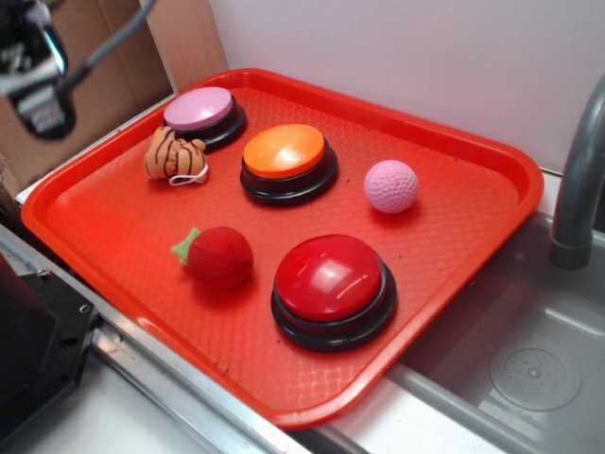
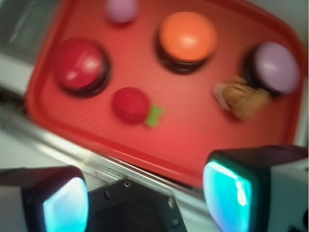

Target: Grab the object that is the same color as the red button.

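Your gripper (image 2: 145, 193) hangs with its jaws spread wide and nothing between them, off the near-left corner of the red plastic tray (image 1: 113, 203), so by my reading you are at the approach step. Bring it in over the small round red plush strawberry with the green felt leaf (image 1: 218, 256), which lies toward the tray's front just left of the large glossy red dome button on its black base (image 1: 331, 282), then descend and close. Keep clear of that button; the orange striped plush tiger (image 1: 174, 157), orange-domed button (image 1: 286, 161), pink-topped button (image 1: 201, 112) and pink dimpled ball (image 1: 391, 185) sit farther back, well apart.
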`<state>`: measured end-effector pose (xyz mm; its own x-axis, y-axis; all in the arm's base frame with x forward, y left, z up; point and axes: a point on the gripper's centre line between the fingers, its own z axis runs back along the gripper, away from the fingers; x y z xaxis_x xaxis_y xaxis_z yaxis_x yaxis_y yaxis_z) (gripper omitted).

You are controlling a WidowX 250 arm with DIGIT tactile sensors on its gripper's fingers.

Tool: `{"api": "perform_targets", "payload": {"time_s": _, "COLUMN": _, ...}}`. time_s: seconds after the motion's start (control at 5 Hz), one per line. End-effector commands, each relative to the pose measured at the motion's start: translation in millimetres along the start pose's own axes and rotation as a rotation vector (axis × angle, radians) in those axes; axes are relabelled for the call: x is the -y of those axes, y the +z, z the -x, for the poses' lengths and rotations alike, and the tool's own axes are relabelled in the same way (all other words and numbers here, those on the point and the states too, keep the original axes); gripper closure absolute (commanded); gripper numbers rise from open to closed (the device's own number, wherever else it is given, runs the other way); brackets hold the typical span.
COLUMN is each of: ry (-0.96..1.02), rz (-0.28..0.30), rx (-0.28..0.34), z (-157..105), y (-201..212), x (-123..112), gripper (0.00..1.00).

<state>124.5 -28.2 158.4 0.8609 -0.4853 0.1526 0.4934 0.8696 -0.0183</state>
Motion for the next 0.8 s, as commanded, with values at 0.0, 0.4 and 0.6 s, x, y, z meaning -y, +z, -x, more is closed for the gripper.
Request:
{"api": "perform_targets", "payload": {"time_s": 0.0, "ry": -0.301, "rz": 0.041, "rx": 0.045, "z": -10.3, "y": -53.2, "x": -0.2, "gripper": 0.0}}
{"api": "perform_targets", "payload": {"time_s": 0.4, "ry": -0.421, "rz": 0.047, "rx": 0.02, "z": -24.2, "y": -103.3, "x": 2.2, "gripper": 0.0}}
{"api": "perform_targets", "payload": {"time_s": 0.6, "ry": -0.453, "rz": 0.007, "rx": -0.033, "z": -30.8, "y": -125.1, "x": 2.5, "gripper": 0.0}}
